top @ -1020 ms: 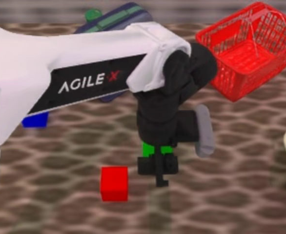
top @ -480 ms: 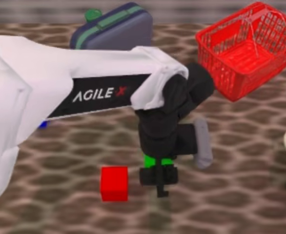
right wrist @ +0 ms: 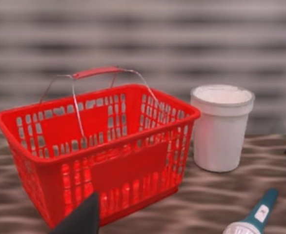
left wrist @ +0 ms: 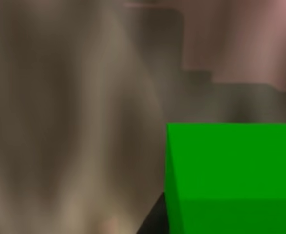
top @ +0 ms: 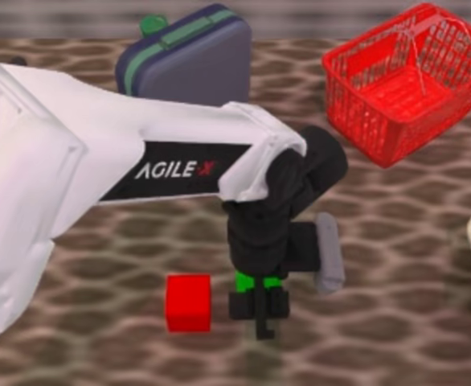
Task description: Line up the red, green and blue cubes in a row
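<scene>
Glossy bright green plastic cube [top: 257,281] sits pinched in the left arm's black hand [top: 259,304], just at three o'clock of the glossy bright red cube [top: 189,302] on the brown, honeycomb-patterned tabletop [top: 396,265]. "AGILEX" reads white with a red X along the arm's black panel. At one o'clock stands a red plastic-mesh basket [top: 404,80]. The right arm's hand: cannot tell.

The red cube [top: 188,302] and the green cube [left wrist: 233,178] look like smooth, glossy plastic with flat, even faces. The red basket [right wrist: 104,156] reads as moulded plastic mesh with thin wire handles [right wrist: 74,105] that look metal. The white cup [right wrist: 221,127] is smooth and matt. The desk [top: 396,241] has a brown woven-looking pattern, matt. The left arm's white shell [top: 99,145] is smooth and faintly shiny.
</scene>
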